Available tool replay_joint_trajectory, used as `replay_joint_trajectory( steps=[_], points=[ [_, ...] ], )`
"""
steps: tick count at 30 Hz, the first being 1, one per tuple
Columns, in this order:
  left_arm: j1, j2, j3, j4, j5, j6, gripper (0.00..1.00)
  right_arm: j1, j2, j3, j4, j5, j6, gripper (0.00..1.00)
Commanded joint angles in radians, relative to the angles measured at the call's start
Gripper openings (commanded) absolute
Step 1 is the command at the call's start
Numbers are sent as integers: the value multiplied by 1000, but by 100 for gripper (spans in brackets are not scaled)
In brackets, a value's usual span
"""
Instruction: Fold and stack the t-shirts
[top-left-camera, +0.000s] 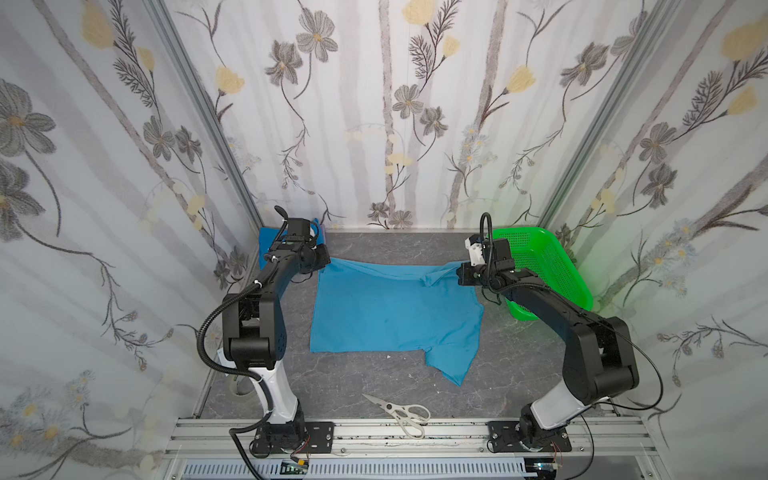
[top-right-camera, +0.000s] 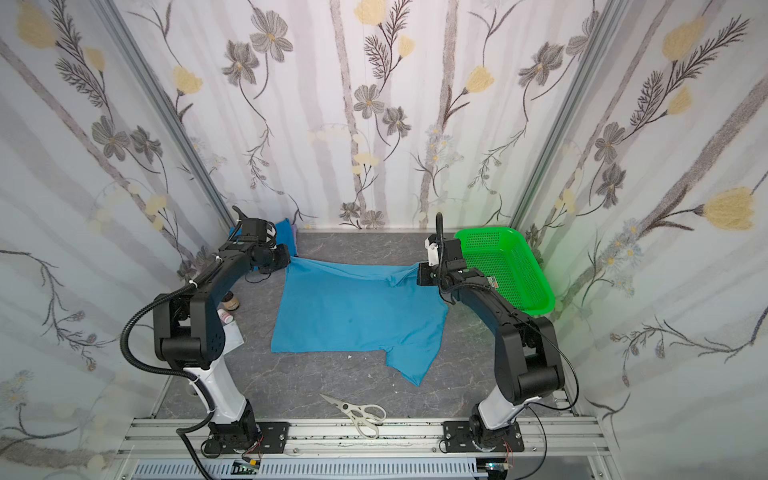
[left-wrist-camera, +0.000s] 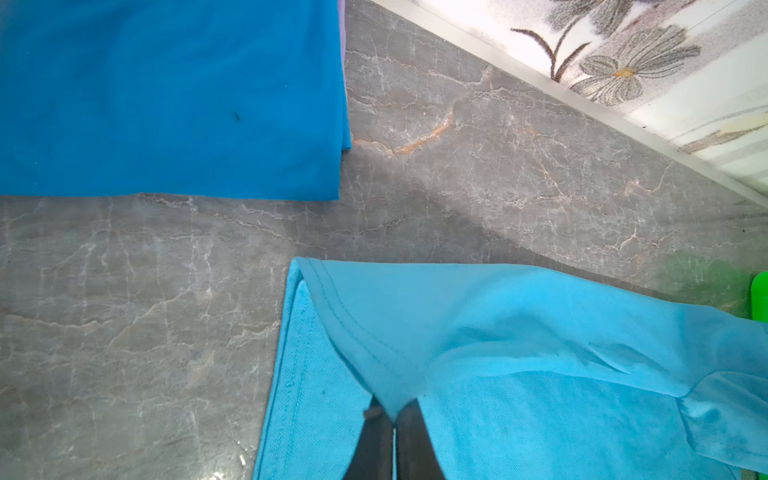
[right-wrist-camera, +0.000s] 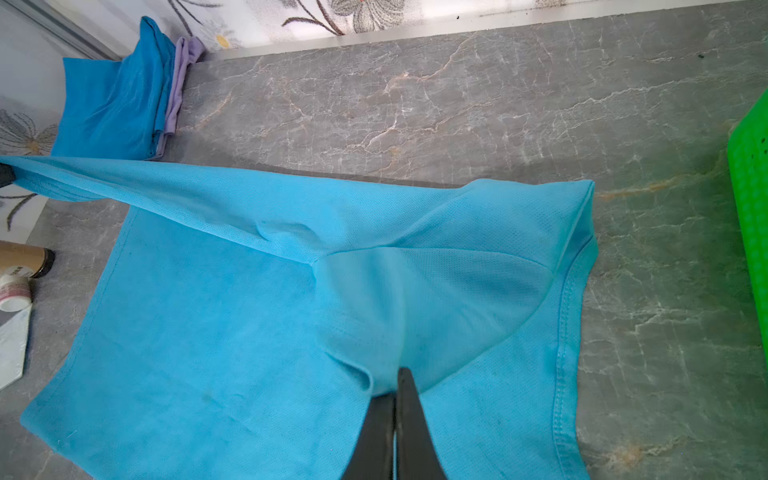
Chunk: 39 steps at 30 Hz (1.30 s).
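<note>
Scissors lie nearest us; our left gripper and right gripper pinch the sky-blue t-shirt, dark-blue t-shirt and basket flanking.

I have the spread t-shirt mid-frame, with the folded t-shirt upper left, basket at right, and scissors below it.

left gripper and right gripper pinch the sky-blue t-shirt taut (scissors in front).
</note>
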Motion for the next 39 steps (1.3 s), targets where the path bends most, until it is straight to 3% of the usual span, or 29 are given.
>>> replay_joint_trajectory(
  steps=[1, 6, 19, 29, 35, 39],
  points=[
    [0, -41, -62, 43, -15, -29, 0, 16, -53, -93, 107, -3, 53, 0],
    [0, -84, -142, 64, -24, -40, 0, 12, -87, -202, 147, 19, 61, 0],
    [0, -119, -239, 57, -94, -90, 0, 1, -114, -296, 178, 28, 52, 0],
    [-40, -158, -310, 90, -79, -107, 0, 2, -133, -327, 185, 19, 50, 0],
    [-56, -162, -280, 62, -94, -90, 0, 3, -131, -322, 182, 13, 47, 0],
    [-45, -132, -102, -44, -127, -45, 0, 1, -189, -262, 128, 28, 37, 0]
  ],
)
